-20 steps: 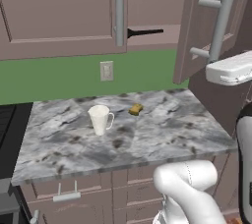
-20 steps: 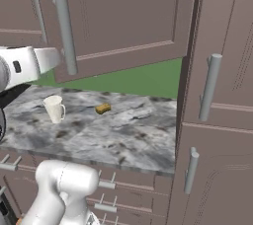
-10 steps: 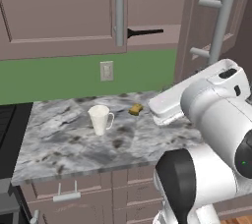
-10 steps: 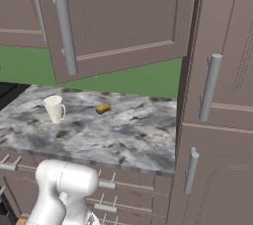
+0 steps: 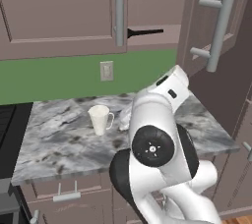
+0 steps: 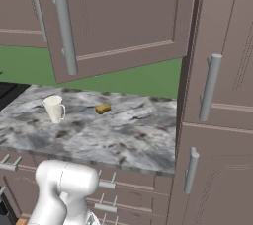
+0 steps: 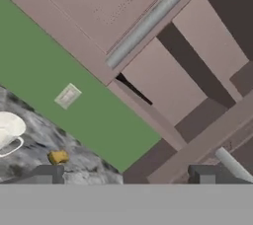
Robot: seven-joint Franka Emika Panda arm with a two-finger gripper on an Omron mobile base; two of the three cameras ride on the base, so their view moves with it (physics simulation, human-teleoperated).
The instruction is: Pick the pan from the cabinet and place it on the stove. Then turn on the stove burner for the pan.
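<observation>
Gripper was spread wide, holding nothing, facing the open cabinet where the pan's handle poked out above the white mug.

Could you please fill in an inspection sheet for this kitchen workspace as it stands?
Surface: grey marbled counter.
Job's things: pan, its handle showing inside the cabinet; right door swung open; stove edge at left.
Clutter: white mug; small yellow-brown item.
Grippers: gripper open, empty, facing the cabinet opening.
Cables: nothing seen.
Surroundings: green wall, wall outlet, lower drawers.
</observation>
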